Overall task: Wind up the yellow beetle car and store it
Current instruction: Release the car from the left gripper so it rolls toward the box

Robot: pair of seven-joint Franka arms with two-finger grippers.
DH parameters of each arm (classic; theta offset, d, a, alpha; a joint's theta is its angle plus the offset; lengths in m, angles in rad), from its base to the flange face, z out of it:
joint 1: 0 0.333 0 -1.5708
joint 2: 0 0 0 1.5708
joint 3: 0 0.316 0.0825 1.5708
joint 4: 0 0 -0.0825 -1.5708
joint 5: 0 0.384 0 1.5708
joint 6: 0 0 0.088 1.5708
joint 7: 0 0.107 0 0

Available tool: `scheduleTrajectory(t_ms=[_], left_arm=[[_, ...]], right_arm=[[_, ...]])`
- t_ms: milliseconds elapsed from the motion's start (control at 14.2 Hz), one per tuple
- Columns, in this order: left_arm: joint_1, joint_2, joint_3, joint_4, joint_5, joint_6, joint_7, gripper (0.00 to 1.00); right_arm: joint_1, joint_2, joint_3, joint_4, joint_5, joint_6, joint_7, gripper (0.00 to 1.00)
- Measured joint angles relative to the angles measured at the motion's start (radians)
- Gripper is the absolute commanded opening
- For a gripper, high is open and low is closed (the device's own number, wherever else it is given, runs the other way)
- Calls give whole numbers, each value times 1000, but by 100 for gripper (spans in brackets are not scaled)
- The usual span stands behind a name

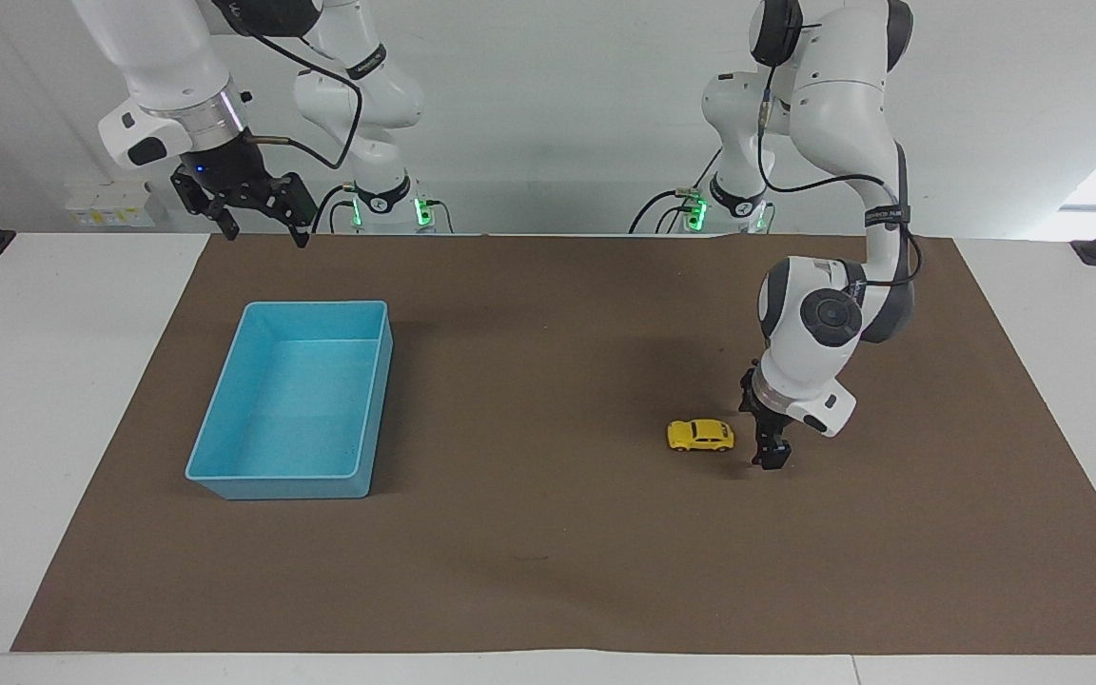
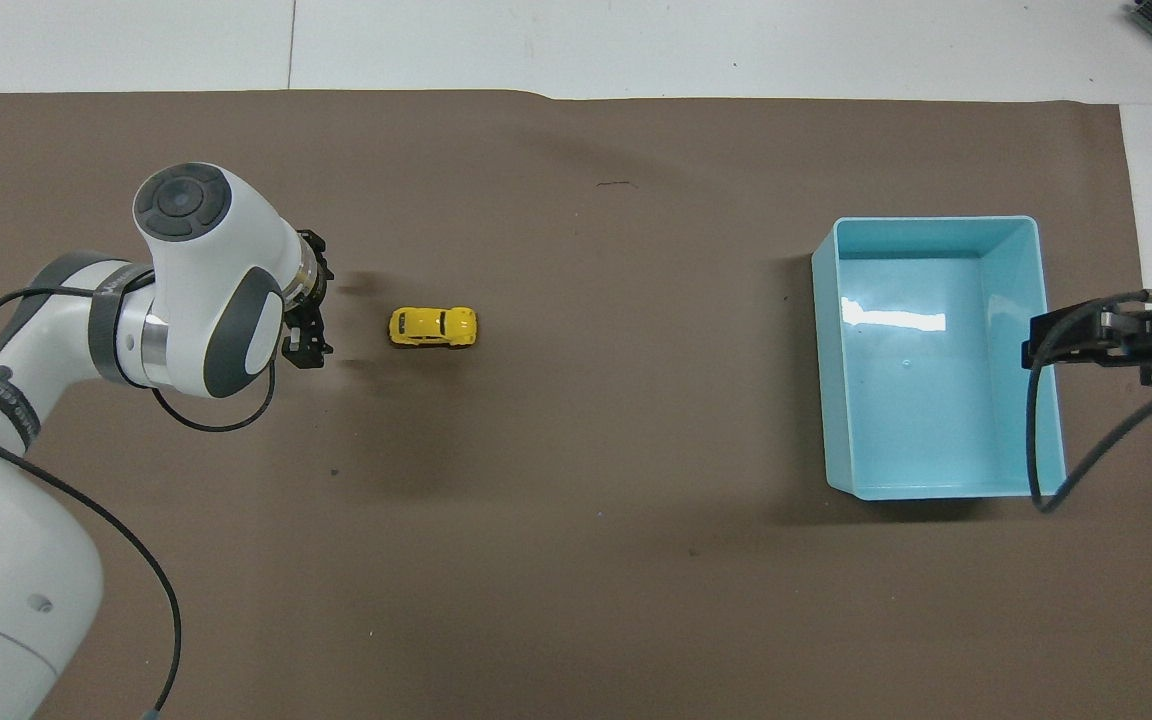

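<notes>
Look toward the left arm's end of the bench: your yellow beetle car sits on all four wheels on the brown mat, free of any grip. Your left gripper is low over the mat just beside the car, toward the left arm's end, clear of it; its jaws stand apart and hold nothing. The blue tray lies well apart from the car, toward the right arm's end, with nothing in it. Your right arm waits: the right gripper hangs high over the tray, jaws spread wide and empty
</notes>
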Motion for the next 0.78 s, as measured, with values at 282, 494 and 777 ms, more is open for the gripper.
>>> scheduleTrajectory(t_ms=[282, 494, 777], left_arm=[[0, -18, 0, 0, 0, -6, 0, 100], [0, -28, 0, 11, 0, -6, 3, 100], [1, -37, 0, 29, 1, -6, 40, 100]], right_arm=[[0, 0, 0, 0, 0, 0, 0, 100], [0, 0, 0, 0, 0, 0, 0, 100], [0, 0, 0, 0, 0, 0, 0, 100]])
